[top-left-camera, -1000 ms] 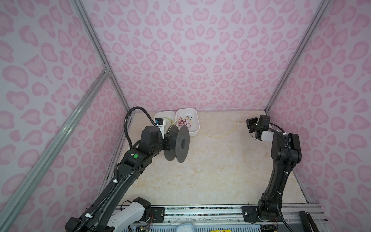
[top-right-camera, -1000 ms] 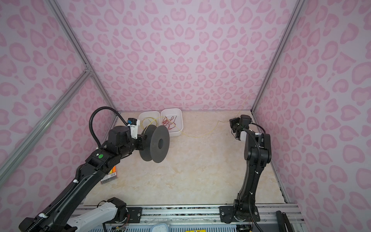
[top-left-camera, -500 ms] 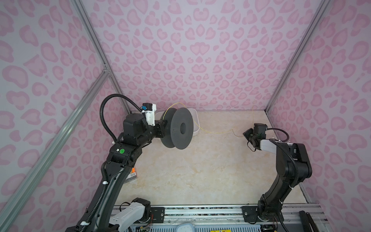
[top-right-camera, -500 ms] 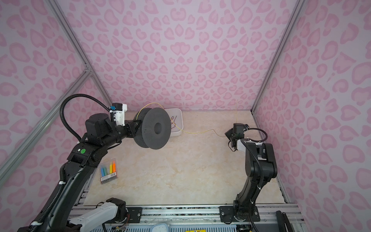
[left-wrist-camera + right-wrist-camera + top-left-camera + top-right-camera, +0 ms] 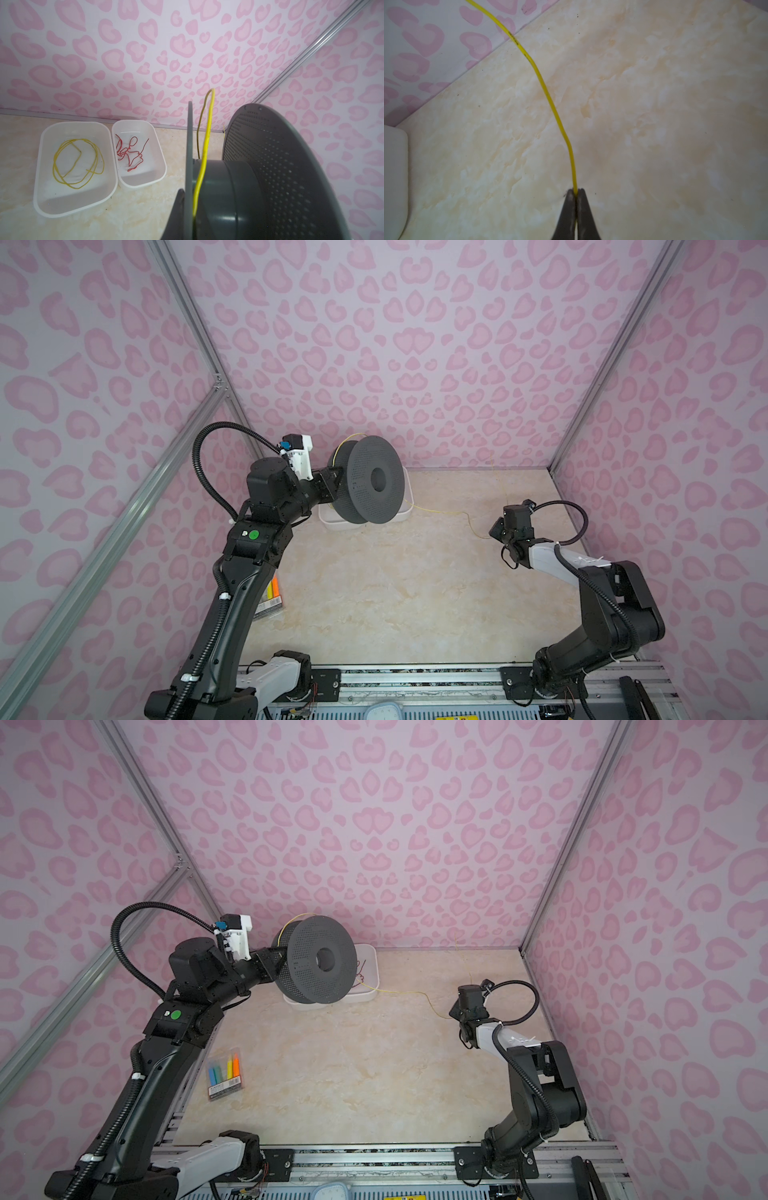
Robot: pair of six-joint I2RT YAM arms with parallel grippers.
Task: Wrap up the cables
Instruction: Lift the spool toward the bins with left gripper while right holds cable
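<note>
Works over marble counter [image 5: 415, 593], lower centre | holds grey spool [image 5: 376, 481] aloft centre-left, left tool [image 5: 332, 485] clamped shut on its flange | runs yellow cable [image 5: 440, 512] from spool hub, above counter, toward centre-right; seems light, limp, springy, slippery, best pinched near its end | pinches cable in right tool [image 5: 576, 195], fully closed.

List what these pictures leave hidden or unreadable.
- Left hand grip: spool flange covers it, both top views.
- White trays: mostly behind the spool, top views.
- Marker pack: left arm hides part, a top view.
- Yellow cable beyond the right hand: hair-thin, top views.
</note>
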